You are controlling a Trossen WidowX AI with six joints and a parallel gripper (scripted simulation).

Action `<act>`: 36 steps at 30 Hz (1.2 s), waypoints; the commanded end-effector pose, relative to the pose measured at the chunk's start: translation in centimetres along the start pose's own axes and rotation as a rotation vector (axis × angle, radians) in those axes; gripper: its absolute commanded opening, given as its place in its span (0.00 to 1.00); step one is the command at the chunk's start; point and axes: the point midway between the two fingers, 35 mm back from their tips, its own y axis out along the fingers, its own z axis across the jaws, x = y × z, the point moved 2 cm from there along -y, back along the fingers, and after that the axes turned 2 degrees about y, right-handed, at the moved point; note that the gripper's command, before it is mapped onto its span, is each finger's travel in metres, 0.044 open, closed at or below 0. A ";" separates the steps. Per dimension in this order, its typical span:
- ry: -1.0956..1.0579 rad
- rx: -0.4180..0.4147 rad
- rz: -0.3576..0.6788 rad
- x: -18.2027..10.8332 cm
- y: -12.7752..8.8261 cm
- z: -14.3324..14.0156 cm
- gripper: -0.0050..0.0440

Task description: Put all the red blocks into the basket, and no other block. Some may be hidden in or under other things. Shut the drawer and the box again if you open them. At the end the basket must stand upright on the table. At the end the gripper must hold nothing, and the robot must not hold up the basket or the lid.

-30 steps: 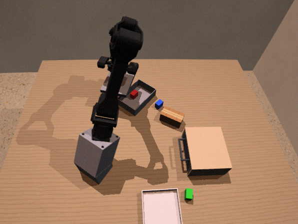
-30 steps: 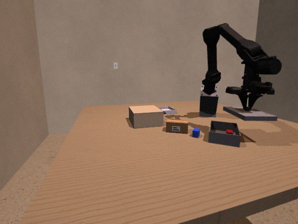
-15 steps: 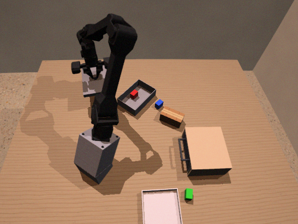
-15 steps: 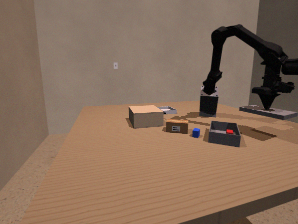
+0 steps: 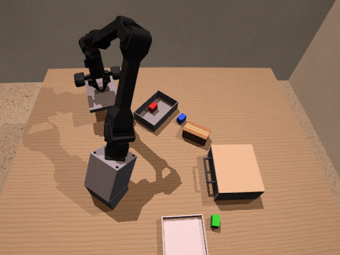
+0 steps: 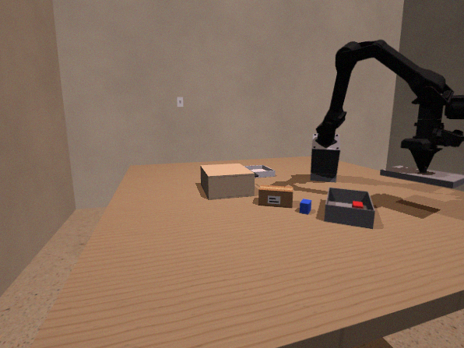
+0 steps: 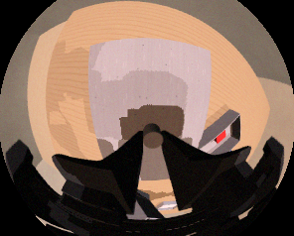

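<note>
My gripper [image 5: 101, 90] [image 6: 423, 171] [image 7: 152, 134] is shut on the knob of the grey lid [image 5: 109, 100] [image 6: 397, 173] [image 7: 149, 59]. The lid hangs level above the table at the far left in the top view, clear of the box. The dark grey box [image 5: 144, 122] [image 6: 348, 216] stands open, with a red block [image 5: 152, 107] [image 6: 357, 204] [image 7: 220, 137] inside. The shallow whitish basket [image 5: 182, 236] stands upright at the front edge of the top view, with no block visible in it. The drawer unit [image 5: 237, 168] [image 6: 230, 187] is shut; its inside is hidden.
A blue block [image 5: 181, 118] [image 6: 305, 206] lies beside the box. A small brown carton [image 5: 195, 134] [image 6: 275, 198] stands between it and the drawer unit. A green block [image 5: 215, 221] lies right of the basket. The drawer handle [image 5: 206, 170] faces left in the top view.
</note>
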 end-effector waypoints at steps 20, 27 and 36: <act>-0.008 0.000 0.010 -0.3 7.8 0.1 0.10; -0.008 0.000 0.010 -0.3 8.7 0.1 0.10; -0.008 0.000 0.010 -0.3 9.4 0.1 0.10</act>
